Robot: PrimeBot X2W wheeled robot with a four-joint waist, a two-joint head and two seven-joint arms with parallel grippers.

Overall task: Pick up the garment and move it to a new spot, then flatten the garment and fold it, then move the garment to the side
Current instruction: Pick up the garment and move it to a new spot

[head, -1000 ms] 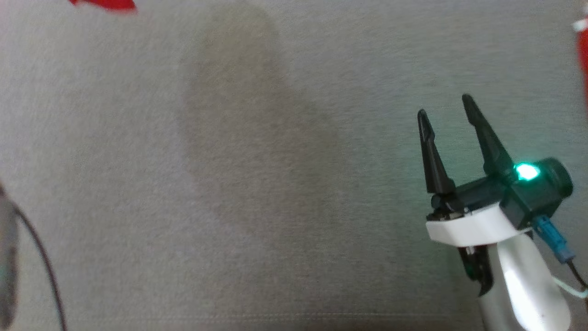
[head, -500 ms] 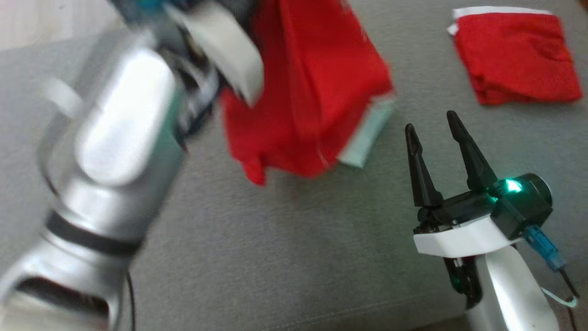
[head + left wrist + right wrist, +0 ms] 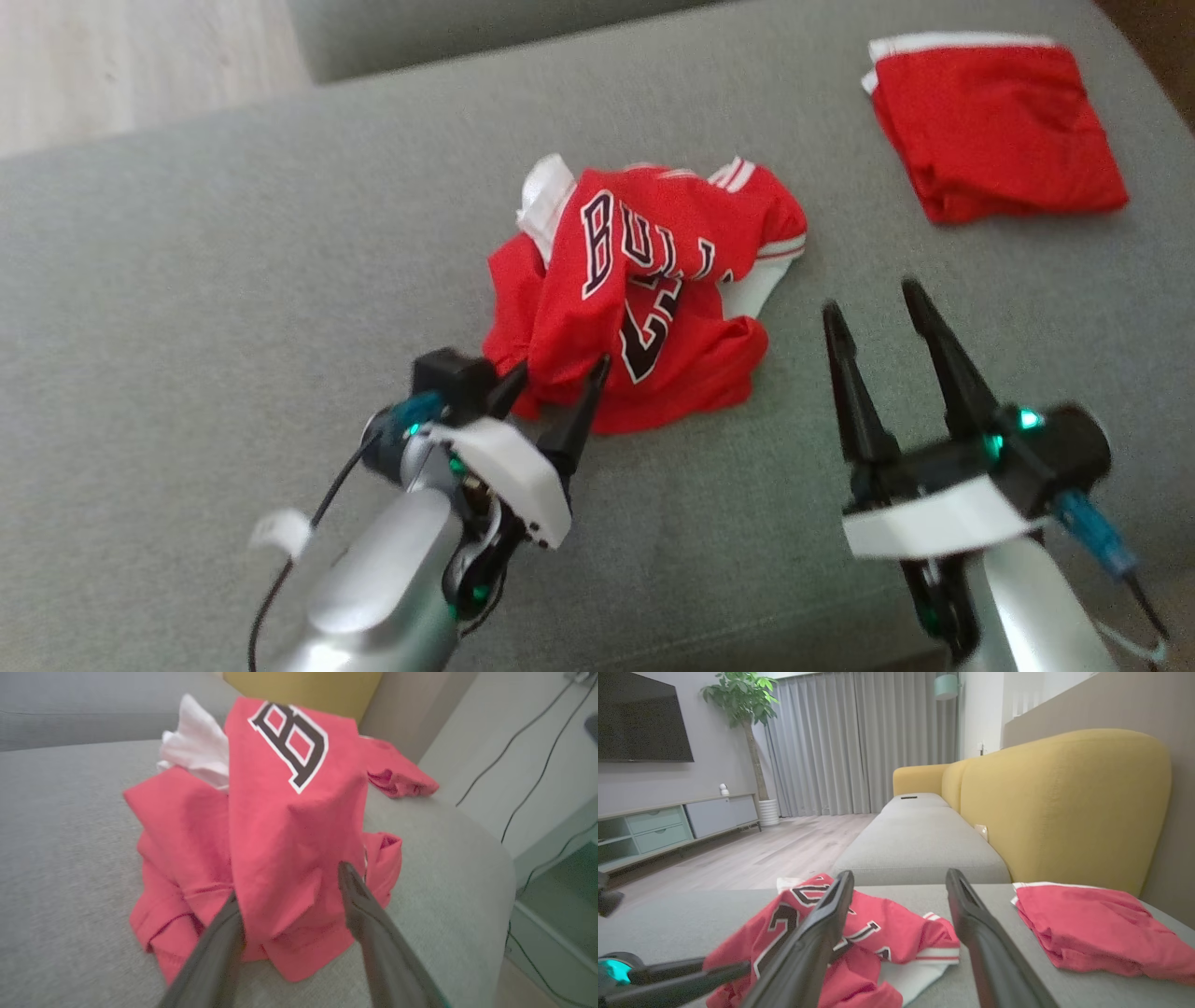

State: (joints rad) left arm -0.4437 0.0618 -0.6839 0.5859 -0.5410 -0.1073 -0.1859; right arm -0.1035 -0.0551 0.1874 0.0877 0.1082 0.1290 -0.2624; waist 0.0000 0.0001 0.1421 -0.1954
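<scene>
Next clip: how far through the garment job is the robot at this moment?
Done, it seems: the jersey lies in a crumpled heap on the grey sofa seat, set down. In hand: the left gripper stands open at its near edge, a ridge of cloth between the fingers; the right gripper hovers open beside it. Left: flattening, folding, moving it aside. A folded red garment lies apart.

Two red garments: crumpled jersey [image 3: 644, 299], folded piece [image 3: 994, 126]. Two grippers: left gripper [image 3: 560, 366], right gripper [image 3: 868, 297]. One grey couch [image 3: 187, 280].

Red jersey [image 3: 560, 317], seemingly white-edged black lettering [image 3: 597, 245]
</scene>
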